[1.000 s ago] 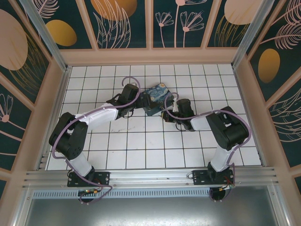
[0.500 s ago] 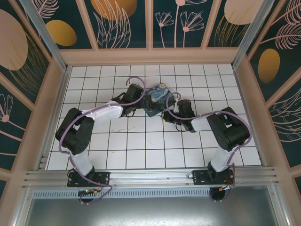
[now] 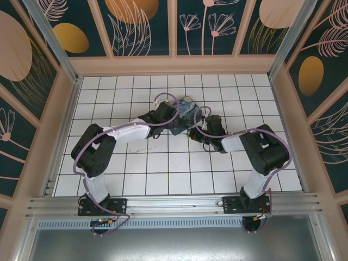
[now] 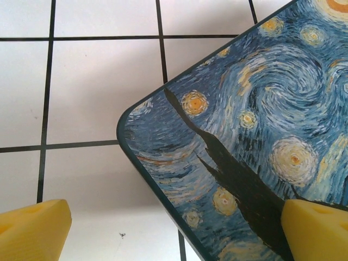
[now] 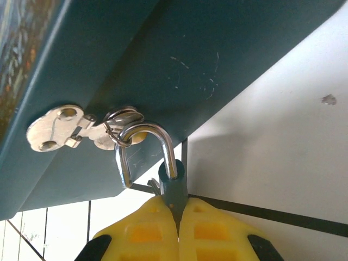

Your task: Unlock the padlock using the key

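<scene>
Low, bent arm (image 3: 261,149), right tool (image 5: 178,205) pinching padlock (image 5: 173,184)

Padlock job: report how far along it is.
Done: the right gripper is shut on the padlock, whose shackle hangs through the hasp of the painted box. In hand: the open left gripper hovers over the box's corner. Left: no more turning of the key; the shackle is already released.
</scene>
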Available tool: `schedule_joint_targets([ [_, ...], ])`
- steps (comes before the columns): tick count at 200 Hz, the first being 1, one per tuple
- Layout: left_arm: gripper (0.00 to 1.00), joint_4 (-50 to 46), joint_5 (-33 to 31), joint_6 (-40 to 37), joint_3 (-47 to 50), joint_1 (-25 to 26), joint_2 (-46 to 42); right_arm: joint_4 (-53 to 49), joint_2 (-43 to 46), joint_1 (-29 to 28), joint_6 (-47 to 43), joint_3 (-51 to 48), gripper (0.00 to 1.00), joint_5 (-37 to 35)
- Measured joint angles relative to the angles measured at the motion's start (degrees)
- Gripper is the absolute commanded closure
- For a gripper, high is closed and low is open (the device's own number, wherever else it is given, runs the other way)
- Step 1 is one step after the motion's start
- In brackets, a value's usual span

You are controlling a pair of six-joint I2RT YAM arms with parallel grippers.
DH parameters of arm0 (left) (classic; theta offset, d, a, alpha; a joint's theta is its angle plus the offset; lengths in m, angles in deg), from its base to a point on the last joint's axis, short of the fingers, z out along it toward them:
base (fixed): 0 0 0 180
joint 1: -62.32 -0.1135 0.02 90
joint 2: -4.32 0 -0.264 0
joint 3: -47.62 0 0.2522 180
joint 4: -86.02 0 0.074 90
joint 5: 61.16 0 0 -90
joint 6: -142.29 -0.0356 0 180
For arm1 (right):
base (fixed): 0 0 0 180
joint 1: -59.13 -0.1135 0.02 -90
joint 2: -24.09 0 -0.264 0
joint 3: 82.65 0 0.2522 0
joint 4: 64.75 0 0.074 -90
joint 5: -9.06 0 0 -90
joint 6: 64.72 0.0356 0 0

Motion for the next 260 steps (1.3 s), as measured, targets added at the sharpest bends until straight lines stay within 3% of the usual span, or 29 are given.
schedule_joint_targets([
  [83, 0.01, 0.52, -3.87, -0.81, -0.24, 1.33, 0.68, 0.5, 1.99, -0.02, 7.15, -0.92, 1.0, -1.55],
  [260, 0.01, 3.34, -4.5, -0.76, 0.15, 1.42, 1.46, 11.3, -2.12, 1.36, 17.51, -1.92, 1.0, -1.29],
])
